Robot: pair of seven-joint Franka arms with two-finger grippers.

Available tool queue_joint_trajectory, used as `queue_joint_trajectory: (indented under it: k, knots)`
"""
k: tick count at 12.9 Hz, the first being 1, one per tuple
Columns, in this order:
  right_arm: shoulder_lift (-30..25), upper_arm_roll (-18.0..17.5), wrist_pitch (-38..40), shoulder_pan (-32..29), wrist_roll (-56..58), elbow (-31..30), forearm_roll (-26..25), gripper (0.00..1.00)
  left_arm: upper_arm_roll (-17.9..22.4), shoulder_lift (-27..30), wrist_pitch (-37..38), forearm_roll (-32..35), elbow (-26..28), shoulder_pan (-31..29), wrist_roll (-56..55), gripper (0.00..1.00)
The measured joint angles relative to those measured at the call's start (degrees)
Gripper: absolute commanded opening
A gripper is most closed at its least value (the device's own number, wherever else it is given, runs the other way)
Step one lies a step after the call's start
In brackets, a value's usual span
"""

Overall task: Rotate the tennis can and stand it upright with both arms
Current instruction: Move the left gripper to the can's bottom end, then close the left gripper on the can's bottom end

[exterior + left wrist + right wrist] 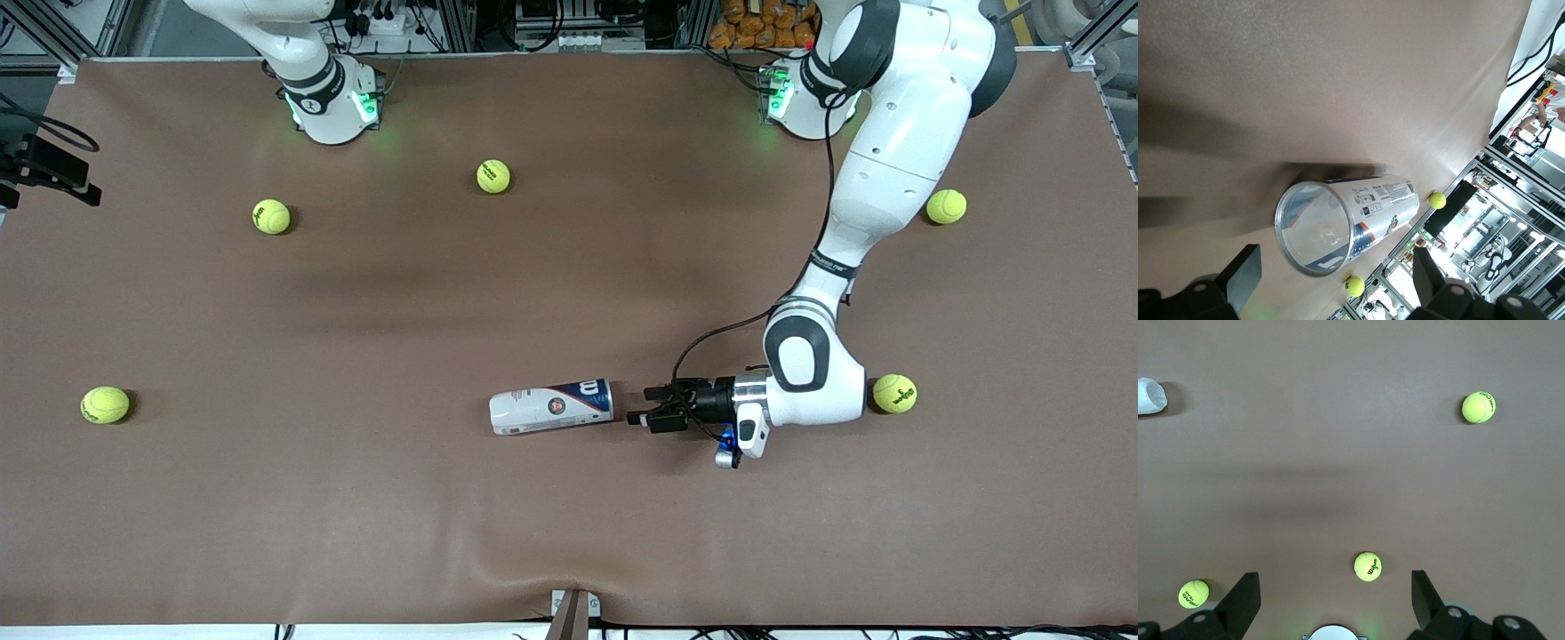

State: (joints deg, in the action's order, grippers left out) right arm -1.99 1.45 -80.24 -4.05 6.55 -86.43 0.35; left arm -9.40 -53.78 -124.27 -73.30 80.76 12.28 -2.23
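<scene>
The tennis can lies on its side on the brown table, white end toward the right arm's end, navy end with the open mouth toward my left gripper. That gripper is low and level, a short gap from the can's mouth, and open. In the left wrist view the can's round rim faces me between the spread fingers, untouched. My right gripper is at the left edge of the front view. It hangs open and empty high over the table by its own base, where the arm waits. The can's white end shows far off.
Several yellow-green tennis balls lie scattered: one right beside the left arm's wrist, one by its forearm, others toward the right arm's end. The table's front edge lies nearer the camera than the can.
</scene>
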Motion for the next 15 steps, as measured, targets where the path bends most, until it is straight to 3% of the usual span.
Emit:
queue_joint_trajectory:
  k: [4,11,13,15]
  knots:
    - [0.0,0.0,0.4,0.0,-3.2,0.0,0.4,1.0,0.0,-1.6,-0.1,-6.1,-0.3,0.6,2.2,0.99]
    - [0.0,-1.2,1.4,0.4,-3.8,0.4,0.7,1.0,0.0,-2.9,-1.6,-10.8,-1.5,2.7,2.8,0.84]
    - [0.0,-1.2,1.5,0.4,-3.8,0.8,0.7,1.0,0.0,-3.5,-2.7,-11.2,-2.1,3.6,2.8,0.67]
    - [0.0,-1.2,1.7,0.4,-3.8,1.2,0.7,1.0,0.0,-3.9,-3.9,-11.3,-2.6,4.3,2.8,0.4]
